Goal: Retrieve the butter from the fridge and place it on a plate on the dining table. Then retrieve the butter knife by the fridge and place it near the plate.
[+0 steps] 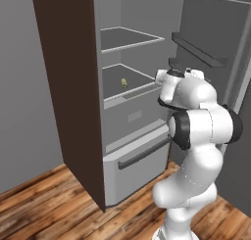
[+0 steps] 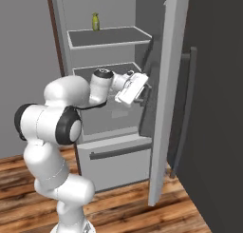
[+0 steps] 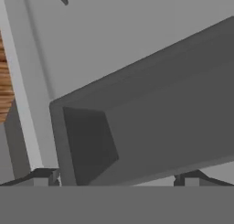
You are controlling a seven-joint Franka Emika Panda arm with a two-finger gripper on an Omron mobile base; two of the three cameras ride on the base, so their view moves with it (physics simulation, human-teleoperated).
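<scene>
The gripper (image 2: 142, 92) stands wide open and empty, its fingertips (image 3: 43, 176) at the bottom corners of the hand view, aimed at a dark door bin (image 3: 151, 113) on the inside of the open fridge door (image 2: 168, 84). In the right base view it sits mid-frame, just beside that door, in front of the lower shelf (image 2: 107, 70) of the fridge (image 1: 73, 87). The butter (image 1: 124, 82), a small pale-yellow block, lies on that lower shelf, centre of the left base view, left of the hand and apart from it. I judge it light, firm enough to pinch but slick and easily dented, so take it across its short sides with gentle pressure. A yellowish bottle (image 2: 95, 22) stands on the upper shelf (image 2: 109, 37).
</scene>
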